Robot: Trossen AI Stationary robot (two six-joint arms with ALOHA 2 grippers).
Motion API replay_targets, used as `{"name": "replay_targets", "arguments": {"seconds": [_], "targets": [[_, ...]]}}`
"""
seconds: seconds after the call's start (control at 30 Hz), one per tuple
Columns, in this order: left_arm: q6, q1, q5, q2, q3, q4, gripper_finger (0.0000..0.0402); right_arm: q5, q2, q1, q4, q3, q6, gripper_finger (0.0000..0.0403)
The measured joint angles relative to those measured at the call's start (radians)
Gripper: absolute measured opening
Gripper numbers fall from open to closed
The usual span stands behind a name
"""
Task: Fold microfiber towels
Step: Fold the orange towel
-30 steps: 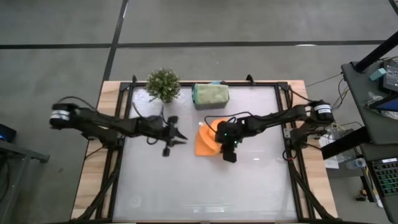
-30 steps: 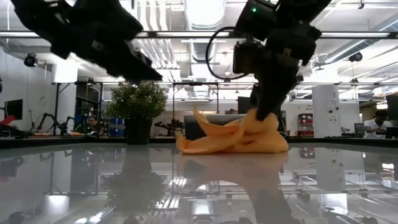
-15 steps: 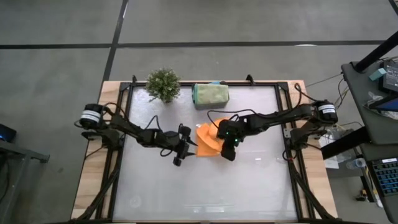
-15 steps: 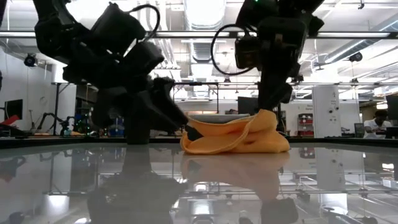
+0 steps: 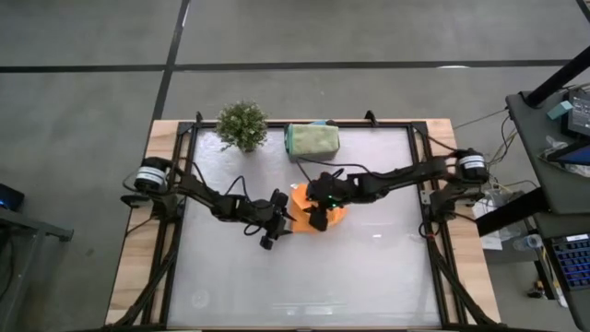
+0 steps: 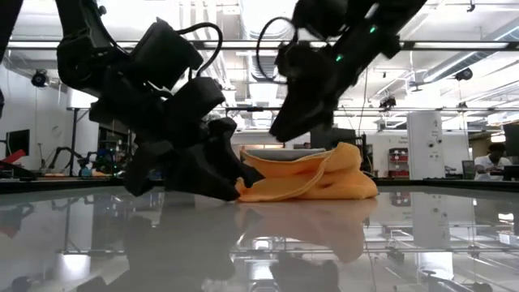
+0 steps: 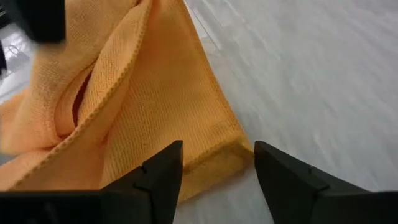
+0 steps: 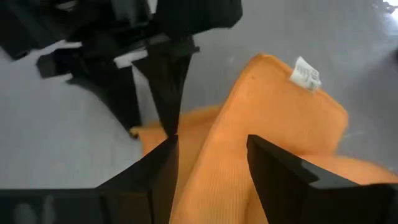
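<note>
Your item: one orange towel [image 5: 330, 205], crumpled mid-table toward the far edge, its corner lying straight ahead between the left gripper [image 7: 216, 169]'s wide-open, empty fingers, while the right gripper [image 8: 210, 163] hangs over it, fingers parted, holding nothing.

A potted plant [image 5: 242, 125] stands at the table's [image 5: 304, 277] far edge, seemingly upright.

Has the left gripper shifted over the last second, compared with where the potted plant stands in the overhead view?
Yes. The left gripper has moved rightward, away from the potted plant, and now sits open at the edge of the orange towel.
</note>
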Motion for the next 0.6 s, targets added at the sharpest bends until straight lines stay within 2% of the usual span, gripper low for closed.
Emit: {"name": "replay_targets", "arguments": {"seconds": [0.13, 0.33, 0.47, 0.6], "targets": [[-0.002, 0.002, 0.001, 0.008, 0.003, 0.000, 0.0147, 0.004, 0.081, -0.020, 0.058, 0.028, 0.001, 0.0178], [-0.037, 0.008, 0.003, 0.003, 0.003, -0.029, 0.0016, 0.003, 0.184, -0.036, 0.059, 0.093, 0.000, 0.0177], [-0.054, 0.008, 0.003, 0.002, 0.001, -0.037, 0.0004, 0.005, 0.225, -0.047, 0.037, 0.138, 0.011, 0.0162], [-0.054, 0.007, 0.005, -0.021, -0.001, -0.046, 0.0001, 0.007, 0.235, -0.053, 0.011, 0.159, -0.005, 0.0095]]}}
